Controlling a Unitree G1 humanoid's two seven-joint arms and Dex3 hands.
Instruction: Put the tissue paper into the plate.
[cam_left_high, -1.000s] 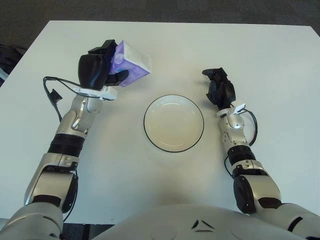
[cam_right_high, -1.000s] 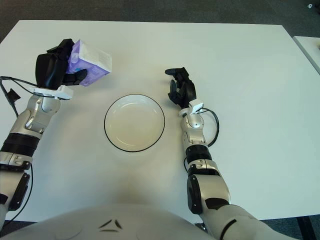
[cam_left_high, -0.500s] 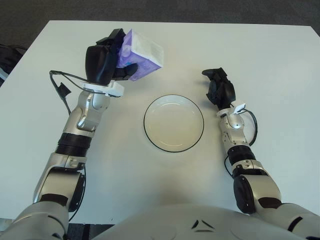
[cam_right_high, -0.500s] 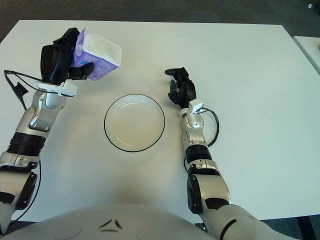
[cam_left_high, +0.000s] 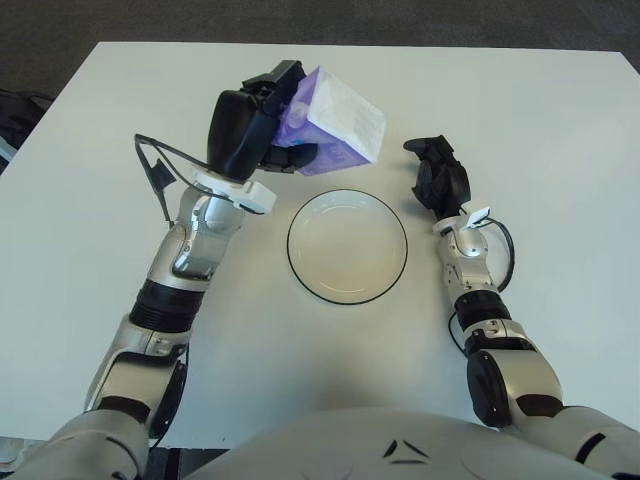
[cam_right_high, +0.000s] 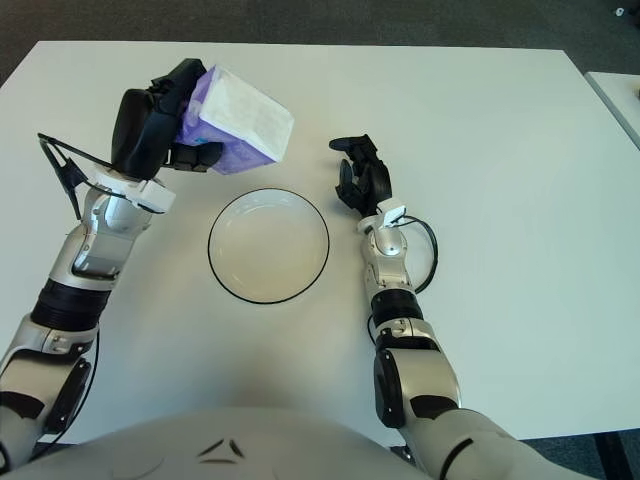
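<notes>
Left of the plate (cam_left_high: 347, 246), the robot's left arm (cam_left_high: 190, 260) rises from the lower edge of the view and slants up toward the plate's far-left rim. Its left hand (cam_left_high: 250, 135) is raised above the white table (cam_left_high: 520, 90), just beyond that rim, with the black fingers (cam_left_high: 292, 157) curled around a tissue pack (cam_left_high: 335, 122). The pack is purple on the side facing the hand and white on its upper face, and it is tilted, with its right corner reaching out toward the space over the plate's far edge. It does not touch the plate; it shows just beyond the rim, held clear of the table. A black cable (cam_left_high: 155, 175) loops from the wrist on the side away from the plate.

The plate itself is white with a thin dark rim and lies flat on the table, with nothing in it.

Right of the plate, the right hand (cam_left_high: 438, 177) shows near the rim, fingers loosely bent and holding nothing; whether it touches the table cannot be told.
</notes>
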